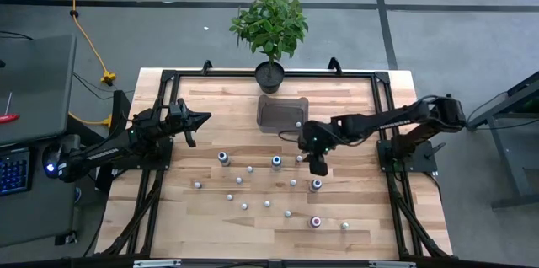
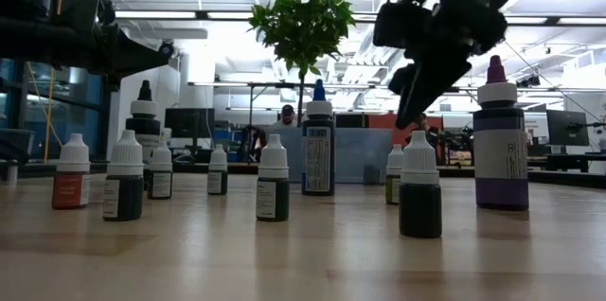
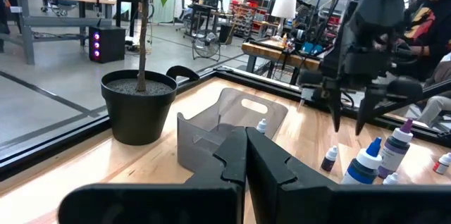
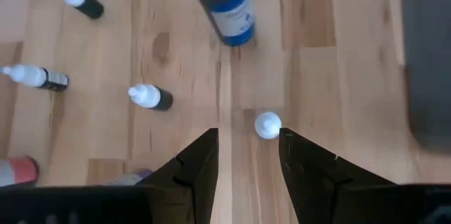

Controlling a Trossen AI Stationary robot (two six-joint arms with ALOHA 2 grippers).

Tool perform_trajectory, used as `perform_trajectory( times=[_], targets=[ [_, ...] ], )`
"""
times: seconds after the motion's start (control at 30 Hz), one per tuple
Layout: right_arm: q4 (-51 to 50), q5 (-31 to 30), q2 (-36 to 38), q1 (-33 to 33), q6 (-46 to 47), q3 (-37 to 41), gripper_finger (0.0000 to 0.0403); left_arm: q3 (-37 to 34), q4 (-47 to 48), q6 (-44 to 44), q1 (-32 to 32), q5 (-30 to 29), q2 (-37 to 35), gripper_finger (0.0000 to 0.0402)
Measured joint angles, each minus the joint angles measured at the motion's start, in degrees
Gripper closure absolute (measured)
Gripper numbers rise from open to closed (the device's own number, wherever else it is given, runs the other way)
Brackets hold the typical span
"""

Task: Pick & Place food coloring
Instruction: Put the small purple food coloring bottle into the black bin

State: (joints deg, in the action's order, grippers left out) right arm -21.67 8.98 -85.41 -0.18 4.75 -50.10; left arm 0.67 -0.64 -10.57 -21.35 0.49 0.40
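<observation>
The fingers of the right gripper (image 4: 248, 155) stood open and empty above a small white-capped food coloring bottle (image 4: 268, 125) on the bench (image 1: 370, 217), apparently lined up to grasp it, while the left gripper (image 1: 200, 119) waited closed aside.

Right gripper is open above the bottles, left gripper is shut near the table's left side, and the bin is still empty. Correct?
Not quite: the bin already holds one bottle, as the high view shows. The rest stands: the right gripper is open above the bottles, and the left gripper is shut near the table's left side.
</observation>
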Motion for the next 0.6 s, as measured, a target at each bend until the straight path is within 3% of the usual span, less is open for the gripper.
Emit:
perform_trajectory(
  times=[0.23, 0.6],
  targets=[
    [5.7, -7.6, 0.0, 2.2, 0.2, 3.8, 0.0263, 0.0, 0.0, 0.0, 0.0, 0.0, 0.0, 0.0401],
    [8.0, -6.8, 0.0, 2.2, 3.0, 6.1, 0.0263, 0.0, 0.0, 0.0, 0.0, 0.0, 0.0, 0.0401]
  ],
)
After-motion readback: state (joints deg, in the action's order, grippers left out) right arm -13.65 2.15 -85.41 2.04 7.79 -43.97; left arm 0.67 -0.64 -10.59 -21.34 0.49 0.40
